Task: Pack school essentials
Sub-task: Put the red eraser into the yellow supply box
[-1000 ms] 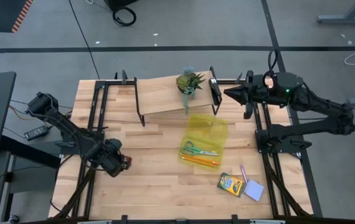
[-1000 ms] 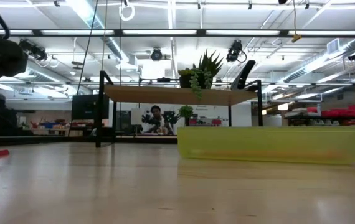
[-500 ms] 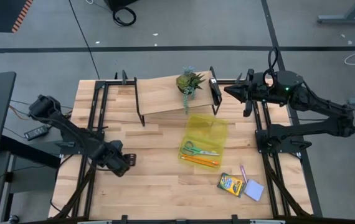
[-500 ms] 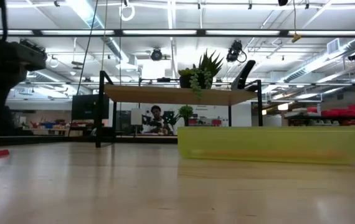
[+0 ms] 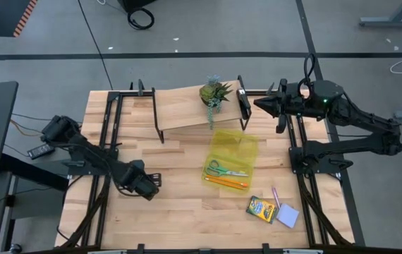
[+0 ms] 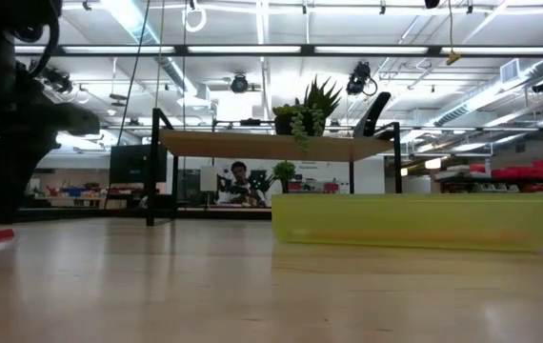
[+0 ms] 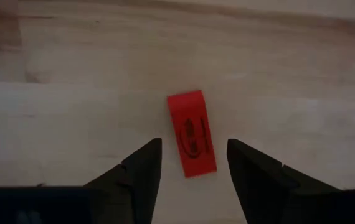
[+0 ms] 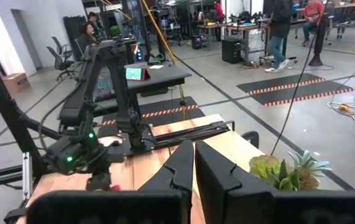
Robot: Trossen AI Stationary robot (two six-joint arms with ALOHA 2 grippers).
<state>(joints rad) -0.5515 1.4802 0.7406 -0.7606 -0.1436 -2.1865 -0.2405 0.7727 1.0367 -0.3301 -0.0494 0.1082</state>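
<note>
A small red flat block (image 7: 193,132) with a dark print lies flat on the wooden table (image 5: 180,212). My left gripper (image 7: 192,148) hangs over it, open and pointing down, one finger on either side, not touching as far as I see. In the high view this gripper (image 5: 147,185) hides the block. Green-handled scissors (image 5: 223,169) and two orange pencils (image 5: 226,183) lie at the near end of the translucent yellow pouch (image 5: 235,146). The crayon box (image 5: 261,208), pink pen (image 5: 276,196) and blue notepad (image 5: 288,215) lie near the table's near right corner. My right gripper (image 5: 259,104) is shut.
A wooden shelf riser (image 5: 187,107) stands at the far edge with a spiky potted plant (image 5: 215,92) on it. My right arm reaches in over the table's far right part. Black rails (image 5: 109,141) run along both table sides. Bare wood lies between my left gripper and the pouch.
My left gripper has moved toward the table's right, along the near left part of the table, and now stands over the red block. In the low view its dark arm has come further into the picture. Nothing else has moved.
</note>
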